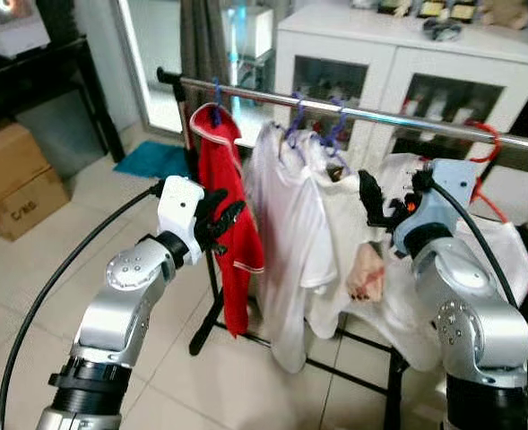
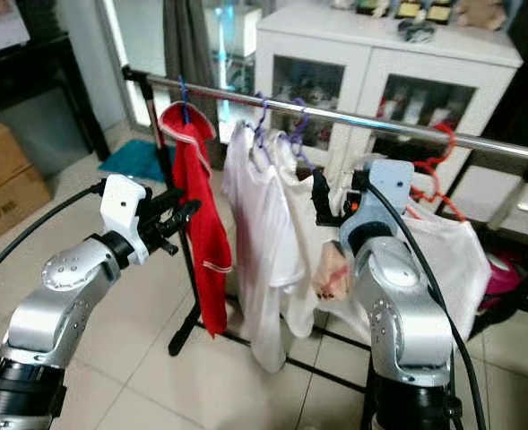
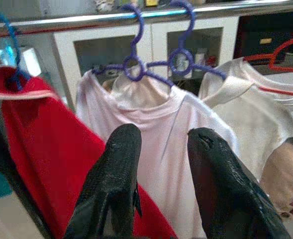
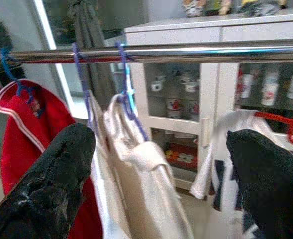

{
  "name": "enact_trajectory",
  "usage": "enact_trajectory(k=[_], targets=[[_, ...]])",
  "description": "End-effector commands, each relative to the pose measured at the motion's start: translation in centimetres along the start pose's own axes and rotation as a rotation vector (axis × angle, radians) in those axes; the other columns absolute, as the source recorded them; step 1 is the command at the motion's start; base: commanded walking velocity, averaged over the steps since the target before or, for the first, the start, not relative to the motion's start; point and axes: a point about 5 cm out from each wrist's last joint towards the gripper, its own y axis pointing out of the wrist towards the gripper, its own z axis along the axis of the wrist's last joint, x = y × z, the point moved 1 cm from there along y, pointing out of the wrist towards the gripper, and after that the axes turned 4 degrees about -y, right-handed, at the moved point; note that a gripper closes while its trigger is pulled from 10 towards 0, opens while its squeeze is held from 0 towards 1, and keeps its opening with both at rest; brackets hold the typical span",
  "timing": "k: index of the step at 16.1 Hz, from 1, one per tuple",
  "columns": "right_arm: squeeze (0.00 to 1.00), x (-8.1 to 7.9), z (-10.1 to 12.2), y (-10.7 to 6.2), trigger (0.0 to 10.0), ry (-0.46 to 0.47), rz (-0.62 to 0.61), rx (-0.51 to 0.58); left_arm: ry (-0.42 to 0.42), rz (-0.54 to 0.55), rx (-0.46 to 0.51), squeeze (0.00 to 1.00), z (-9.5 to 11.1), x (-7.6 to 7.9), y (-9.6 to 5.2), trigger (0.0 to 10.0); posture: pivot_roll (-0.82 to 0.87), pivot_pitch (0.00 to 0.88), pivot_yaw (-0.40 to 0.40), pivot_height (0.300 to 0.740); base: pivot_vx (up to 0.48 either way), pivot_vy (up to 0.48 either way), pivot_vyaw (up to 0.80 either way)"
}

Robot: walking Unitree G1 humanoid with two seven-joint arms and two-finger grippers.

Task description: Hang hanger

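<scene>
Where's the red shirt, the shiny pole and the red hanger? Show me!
red shirt (image 1: 230,210), left eye view, on its front cloth.
shiny pole (image 1: 398,119), left eye view, on a bare stretch of the bar.
red hanger (image 1: 491,143), left eye view, on its hook.

Count on my rail

I see one rail (image 1: 353,112) carrying four hangers: one blue (image 1: 215,97) far left, two purple (image 1: 297,116) (image 1: 335,125) in the middle, one red (image 1: 488,143) at right. Garments: one red shirt (image 1: 232,233), three white shirts (image 1: 286,242) (image 1: 344,224) (image 2: 443,260). Behind stands one cabinet (image 1: 407,63); two boxes (image 1: 12,184) lie left.
</scene>
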Motion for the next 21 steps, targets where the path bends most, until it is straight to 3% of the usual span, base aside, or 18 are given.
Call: enact_trajectory(k=[1, 5, 7, 11, 14, 17, 19, 21], targets=[[0.00, 0.3, -0.2, 0.1, 10.0, -0.003, -0.024, -0.004, 0.004, -0.003, -0.004, 0.00, 0.1, 0.2, 0.2, 10.0, -0.15, 0.000, 0.028, 0.740, 0.315, 0.000, 0.00], [0.00, 0.1, -0.2, 0.2, 10.0, -0.006, -0.016, 0.000, 0.006, -0.008, -0.007, 0.00, 0.0, 0.3, 0.3, 10.0, -0.15, 0.000, 0.023, 0.740, 0.317, 0.000, 0.00], [0.00, -0.2, -0.2, 0.3, 10.0, -0.055, 0.006, -0.008, 0.010, -0.007, -0.007, 0.00, 0.0, 0.2, 0.2, 10.0, -0.15, 0.000, 0.018, 0.740, 0.315, 0.000, 0.00], [0.00, -0.1, 0.1, 0.4, 10.0, -0.060, 0.012, 0.010, 0.023, -0.013, -0.008, 0.00, 0.0, 0.3, 0.0, 10.0, -0.15, 0.000, 0.014, 0.740, 0.312, 0.000, 0.60], [0.00, 0.2, 0.4, 0.7, 10.0, -0.139, 0.032, -0.018, 0.024, -0.117, -0.005, 0.00, 0.0, 1.2, -0.5, 10.0, -0.15, 0.000, 0.013, 0.740, 0.000, 0.000, 0.00], [0.00, 1.0, 0.3, 1.6, 10.0, -0.170, -0.027, -0.049, 0.023, -0.172, -0.005, 0.00, 0.1, 1.5, -0.8, 10.0, -0.15, 0.000, 0.010, 0.740, 0.000, 0.000, 0.00], [0.00, 1.9, 0.5, 2.4, 10.0, -0.148, -0.111, -0.081, 0.021, -0.221, -0.029, 0.00, 0.0, 1.5, -1.2, 10.0, -0.14, 0.000, 0.007, 0.740, 0.000, 0.000, 0.00], [0.00, 1.2, 0.6, 3.6, 10.0, -0.081, -0.045, -0.096, 0.008, -0.285, -0.047, 0.00, -0.2, 1.9, -1.5, 10.0, -0.15, 0.000, 0.013, 0.740, 0.000, 0.000, 0.00]])
